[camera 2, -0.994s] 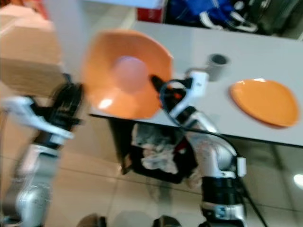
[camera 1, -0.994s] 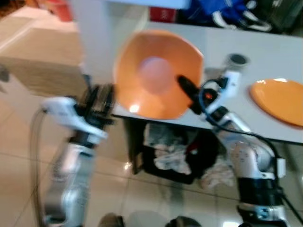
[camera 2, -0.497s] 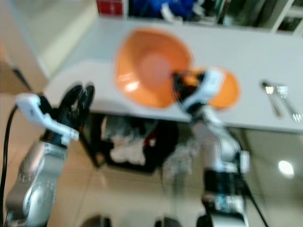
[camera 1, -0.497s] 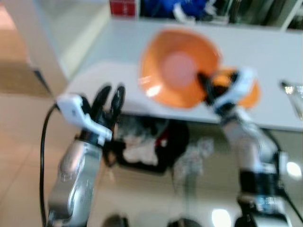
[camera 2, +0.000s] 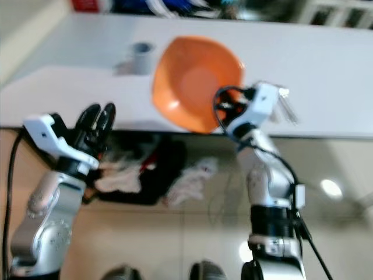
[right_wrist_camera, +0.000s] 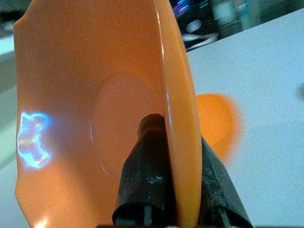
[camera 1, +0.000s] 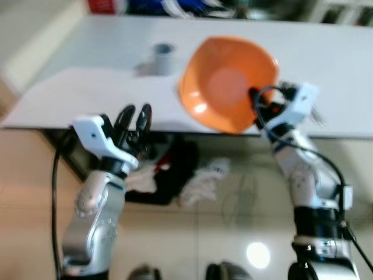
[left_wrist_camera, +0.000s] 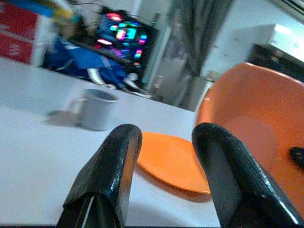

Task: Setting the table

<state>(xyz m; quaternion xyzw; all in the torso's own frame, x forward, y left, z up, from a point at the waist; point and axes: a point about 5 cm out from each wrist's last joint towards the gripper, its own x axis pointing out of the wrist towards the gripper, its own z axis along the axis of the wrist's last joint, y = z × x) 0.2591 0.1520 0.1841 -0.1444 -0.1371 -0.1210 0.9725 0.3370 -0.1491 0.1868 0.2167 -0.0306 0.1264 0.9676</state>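
Looks like the table [camera 1: 70,87] is only partly set – a grey mug [camera 1: 162,56] and 1 flat orange plate [left_wrist_camera: 173,161] are already sitting on it, but the orange bowl [camera 1: 228,81] hasn't been put down yet, so I'd guess that's next. The right tool [right_wrist_camera: 164,185] is clamped on the bowl's rim, 1 finger inside and 1 behind, holding it tilted on edge above the table's near side. The left tool [camera 1: 135,118] hangs empty just off the near edge, fingers [left_wrist_camera: 107,180] apart – pointing forward over the table.

Plain orange bowl [camera 1: 227,81], orange plate [left_wrist_camera: 173,161], grey mug [left_wrist_camera: 95,109], white table [camera 1: 93,87], black-fingered pincers.
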